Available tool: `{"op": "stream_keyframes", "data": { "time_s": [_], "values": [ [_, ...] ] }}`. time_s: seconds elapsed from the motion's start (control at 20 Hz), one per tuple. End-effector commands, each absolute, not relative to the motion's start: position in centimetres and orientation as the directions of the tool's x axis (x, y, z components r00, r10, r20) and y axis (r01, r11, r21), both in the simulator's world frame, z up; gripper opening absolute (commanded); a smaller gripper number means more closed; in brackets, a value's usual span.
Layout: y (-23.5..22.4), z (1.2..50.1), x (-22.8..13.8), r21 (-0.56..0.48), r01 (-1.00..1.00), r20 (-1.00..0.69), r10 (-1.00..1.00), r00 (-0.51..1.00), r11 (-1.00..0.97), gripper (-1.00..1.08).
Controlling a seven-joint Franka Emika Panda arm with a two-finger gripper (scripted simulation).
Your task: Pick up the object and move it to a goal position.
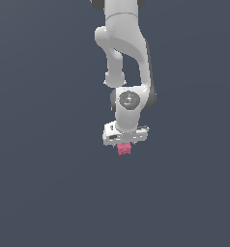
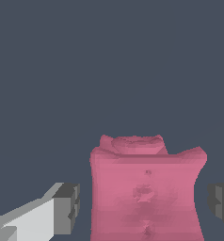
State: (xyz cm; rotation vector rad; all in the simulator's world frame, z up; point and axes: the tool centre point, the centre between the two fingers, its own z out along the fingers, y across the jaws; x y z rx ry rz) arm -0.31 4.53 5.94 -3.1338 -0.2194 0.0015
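Wrist view shows the small pink-red bumpy block (image 2: 144, 193) sitting right in the middle, between the two grey fingertips (image 2: 67, 208) of the white pincer (image 2: 144, 207). One fingertip is on each side of the block. There is a thin dark gap between each fingertip and the block, so the pincer is open and not holding anything yet. It is open only a little wider than the block.

From the exterior view, the white robot arm (image 1: 124, 53) reaches straight down, and the pincer (image 1: 124, 147) hangs over the block (image 1: 123, 149). Only the lower part of the block peeks out under the white hand. The flat dark grey floor (image 1: 39, 193) is all around it, and I think the block rests on it. No mark for the goal spot shows in either picture.

The step now looks like the grab. To do it well, the pincer should stay level and centred, so both fingertips meet the block's sides at the same time. It should close slowly. The block is bumpy, so a squeeze low on its sides may hold better than one near the top. If one side touches first, the block could slide or tip. Only lift once both fingertips press firmly.
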Motion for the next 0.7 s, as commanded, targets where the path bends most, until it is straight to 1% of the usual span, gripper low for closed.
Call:
{"op": "stream_keyframes", "data": {
  "time_s": [0.0, 0.25, 0.3, 0.65],
  "values": [
    [4.56, 4.81, -0.33, 0.000, 0.140, 0.000, 0.140, 0.990, -0.990, 1.00],
    [4.55, 4.05, -0.21, 0.000, 0.140, 0.000, 0.140, 0.990, -0.990, 1.00],
    [4.55, 4.05, -0.21, 0.000, 0.140, 0.000, 0.140, 0.990, -0.990, -1.00],
    [4.55, 4.05, -0.21, 0.000, 0.140, 0.000, 0.140, 0.990, -0.990, -1.00]
  ]
}}
